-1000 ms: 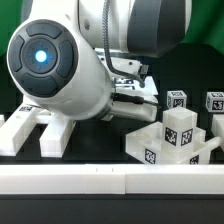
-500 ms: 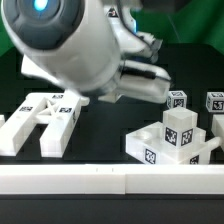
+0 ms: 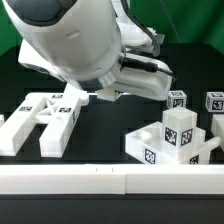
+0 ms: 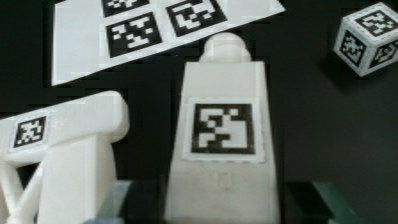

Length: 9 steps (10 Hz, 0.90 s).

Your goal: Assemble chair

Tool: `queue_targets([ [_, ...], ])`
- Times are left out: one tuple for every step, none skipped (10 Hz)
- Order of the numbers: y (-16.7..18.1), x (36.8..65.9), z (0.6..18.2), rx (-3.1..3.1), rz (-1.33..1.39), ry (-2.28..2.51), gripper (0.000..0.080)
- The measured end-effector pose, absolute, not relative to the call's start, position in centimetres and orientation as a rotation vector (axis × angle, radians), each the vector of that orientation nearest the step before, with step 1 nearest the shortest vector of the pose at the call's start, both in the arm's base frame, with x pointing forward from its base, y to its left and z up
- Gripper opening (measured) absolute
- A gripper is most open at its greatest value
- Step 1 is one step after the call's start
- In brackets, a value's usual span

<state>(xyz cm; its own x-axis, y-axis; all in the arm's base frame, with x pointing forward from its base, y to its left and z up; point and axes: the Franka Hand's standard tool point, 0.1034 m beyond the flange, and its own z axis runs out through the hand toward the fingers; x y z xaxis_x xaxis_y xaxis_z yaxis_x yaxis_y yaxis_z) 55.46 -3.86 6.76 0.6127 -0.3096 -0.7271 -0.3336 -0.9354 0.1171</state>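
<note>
One chunky white leg piece (image 4: pixel 221 120), tapering to a rounded tip, carries a black-and-white square tag on its broad face and sits clamped between the fingers of the claw (image 4: pixel 226 198). Just beside it is a second white piece (image 4: pixel 71 140) with a small tag near its end.

At the exterior view's left, long bars (image 3: pixel 42 118) lie flat on the black worktop (image 3: pixel 110 140), side by side, tags up. At the exterior view's right sits the square seat block (image 3: pixel 165 150), tags on its sides, with a tagged upright block (image 3: pixel 180 128) on it. Behind them stand two small cubes (image 3: pixel 176 99), well apart from the bars.
</note>
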Motion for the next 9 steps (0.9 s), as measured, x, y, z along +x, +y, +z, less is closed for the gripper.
queue_targets([
  [-3.9,56.2,7.5,-2.843,1.151,0.542,0.0295],
  [-3.6,57.1,9.0,-2.864,1.082,0.537,0.0295],
  [-3.4,58.8,10.0,-2.91,0.95,0.531,0.0295],
  [-2.9,59.7,11.0,-2.939,0.853,0.529,0.0295],
  [-2.4,60.4,12.0,-2.955,0.79,0.543,0.0295],
  [-2.1,61.5,12.3,-2.991,0.656,0.556,0.0295],
  [-1.9,61.9,12.2,-3.02,0.537,0.549,0.0295],
  [-1.9,62.1,12.2,-3.039,0.443,0.547,0.0295],
  [-1.7,62.7,12.2,-3.056,0.317,0.544,0.0295],
])
